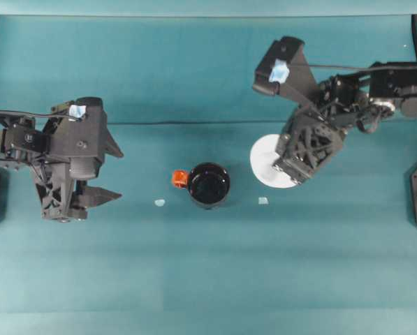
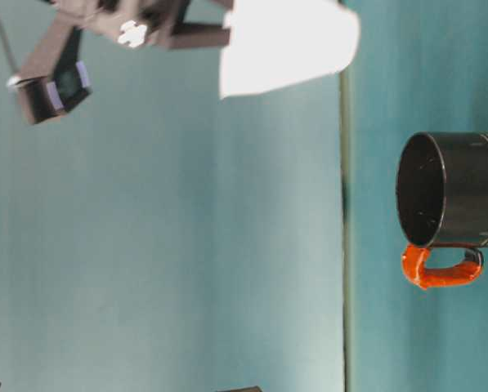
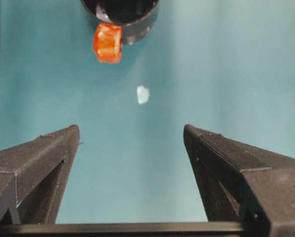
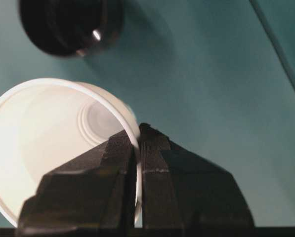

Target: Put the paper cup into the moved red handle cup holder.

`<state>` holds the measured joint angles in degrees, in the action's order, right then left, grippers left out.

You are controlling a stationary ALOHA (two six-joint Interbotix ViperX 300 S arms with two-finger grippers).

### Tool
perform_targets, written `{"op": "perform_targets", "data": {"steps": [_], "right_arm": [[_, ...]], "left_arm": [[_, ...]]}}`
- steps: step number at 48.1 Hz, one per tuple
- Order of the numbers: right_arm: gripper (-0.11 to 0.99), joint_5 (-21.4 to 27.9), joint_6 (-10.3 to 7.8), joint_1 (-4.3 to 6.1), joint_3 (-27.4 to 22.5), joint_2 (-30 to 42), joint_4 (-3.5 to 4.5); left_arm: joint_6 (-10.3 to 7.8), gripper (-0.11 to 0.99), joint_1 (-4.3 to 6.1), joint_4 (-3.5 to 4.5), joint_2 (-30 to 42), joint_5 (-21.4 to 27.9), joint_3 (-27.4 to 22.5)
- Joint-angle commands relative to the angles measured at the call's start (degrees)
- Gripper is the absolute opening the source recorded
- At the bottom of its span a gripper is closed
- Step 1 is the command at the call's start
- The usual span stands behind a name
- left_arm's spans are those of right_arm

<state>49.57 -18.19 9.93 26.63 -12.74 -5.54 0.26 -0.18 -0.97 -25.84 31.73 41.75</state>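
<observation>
The plain white tapered paper cup [image 4: 48, 143] looks matt and smooth, its thin rim pinched between ribbed, matt black plastic fingers [image 4: 95, 192] of the right pincer [image 4: 139, 136]. The glossy black round cup holder [image 2: 456, 189] shines like metal or glazed ware, with ridges near its base; its orange-red handle [image 2: 440, 269] looks shiny. The teal bench [image 1: 208, 279] is matt
</observation>
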Motion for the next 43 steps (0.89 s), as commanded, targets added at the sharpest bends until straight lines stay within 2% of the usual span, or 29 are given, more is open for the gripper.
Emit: {"op": "perform_targets", "data": {"steps": [1,10,15,20,25,36,43], "right_arm": [[-0.1,-0.53,-0.18,-0.7,-3.78,0.0,-0.26],[-0.1,0.0,0.53,-1.93,-11.07,5.89,0.26],[-0.1,0.88,1.41,-2.02,-14.15,9.05,0.79],[-0.1,1.67,1.58,-2.02,-16.0,11.51,0.88],[-0.1,1.76,1.58,-2.29,-16.87,13.71,0.88],[-0.1,1.23,1.67,-2.37,-16.52,16.96,2.2],[-0.1,-0.18,1.67,-2.55,-15.91,18.54,2.2]], "left_arm": [[0.0,0.92,0.09,-0.18,-0.18,-0.44,-0.62],[0.0,0.92,0.09,-0.18,-0.26,-0.44,-0.7],[0.0,0.92,0.09,-0.18,-0.35,-0.44,-0.62],[0.0,0.92,0.09,-0.18,-0.35,-0.35,-0.62],[0.0,0.92,0.09,-0.18,-0.44,-0.44,-0.53],[0.0,0.92,0.09,-0.18,-0.35,-0.44,-0.53],[0.0,0.92,0.09,-0.18,-0.26,-0.44,-0.53]]}}
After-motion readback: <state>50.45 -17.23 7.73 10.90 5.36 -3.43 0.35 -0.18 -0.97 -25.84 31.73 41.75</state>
